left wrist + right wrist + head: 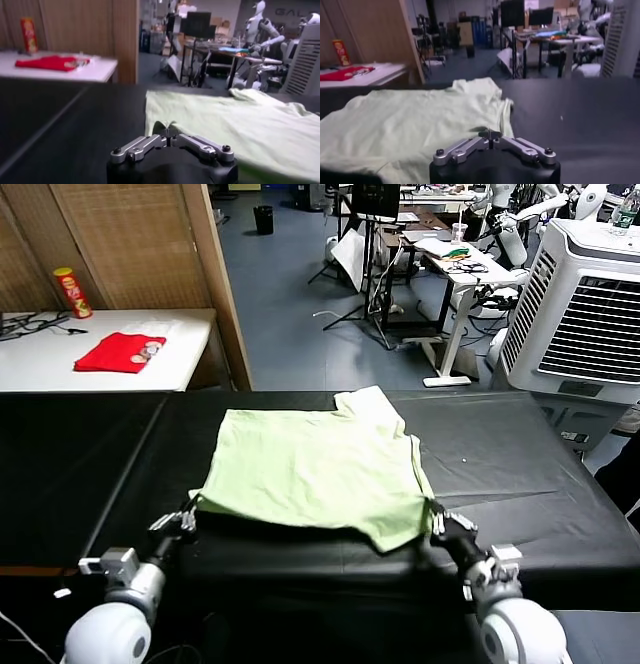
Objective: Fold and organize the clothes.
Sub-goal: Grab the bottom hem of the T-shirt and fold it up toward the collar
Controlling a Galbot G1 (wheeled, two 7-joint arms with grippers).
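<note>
Both grippers, left (pixel 189 516) and right (pixel 436 518), clamped on near corners of pale green shirt (pixel 315 466).

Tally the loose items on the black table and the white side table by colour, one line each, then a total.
Pale green: 1, the shirt spread on the black table, each near corner pinched by a shut gripper, left gripper and right gripper.
Red: 2, the red garment and the snack can on the white side table.
Black: 1, the tangle of cables on the white side table.
Total: 4
</note>
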